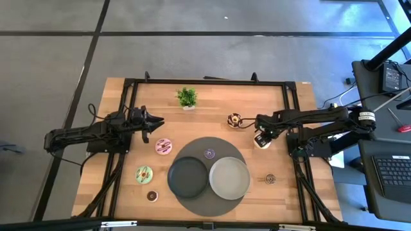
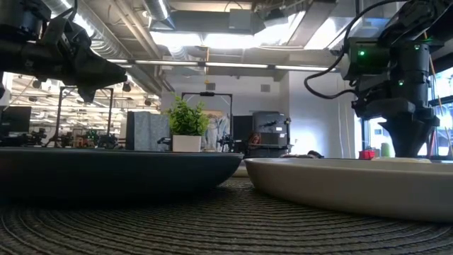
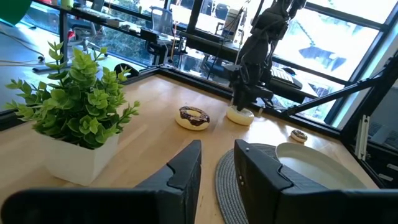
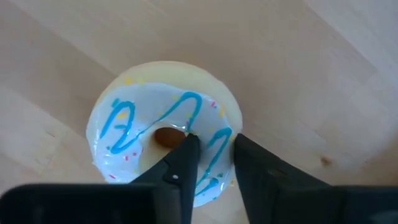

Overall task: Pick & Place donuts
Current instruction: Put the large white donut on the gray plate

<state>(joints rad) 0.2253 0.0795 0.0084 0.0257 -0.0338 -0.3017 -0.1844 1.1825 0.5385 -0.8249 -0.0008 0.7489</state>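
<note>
On round mat (image 1: pixel 196 204), tiny purple donut (image 1: pixel 209 153), dark plate (image 1: pixel 187 177), grey plate (image 1: pixel 229 178)

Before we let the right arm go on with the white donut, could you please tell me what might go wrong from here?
1. The right gripper sits low over the white donut, one finger at the hole, one over the icing near the rim; the ring could slip or tip on closing.
2. The chocolate donut lies close by on the table and might be nudged.
3. The left gripper waits near the pink donut, well apart.
</note>
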